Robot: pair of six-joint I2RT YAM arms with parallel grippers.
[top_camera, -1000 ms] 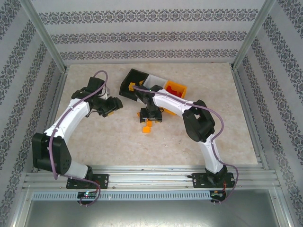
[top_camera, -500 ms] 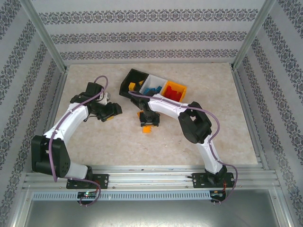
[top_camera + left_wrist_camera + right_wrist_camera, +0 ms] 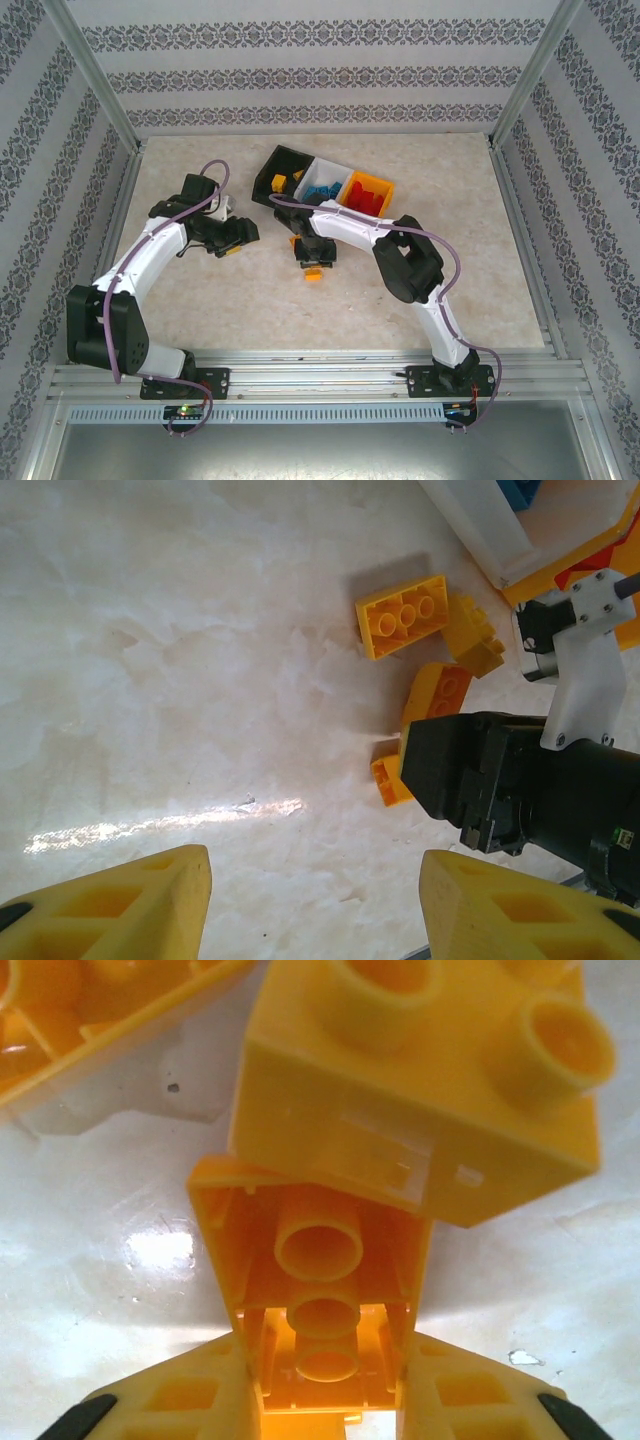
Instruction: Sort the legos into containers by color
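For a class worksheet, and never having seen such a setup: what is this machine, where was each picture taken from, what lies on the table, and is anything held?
Two white robot arms stand at the near edge of the table, each ending in a two-finger pincer. The overhead view looks down on both; the other two come from cameras on the wrists. Three bins sit in a row: black bin, white bin holding blue bricks, orange bin holding red bricks. Loose orange-yellow bricks lie on the table. The left pincer is open and empty; the right pincer grips one orange-yellow brick.
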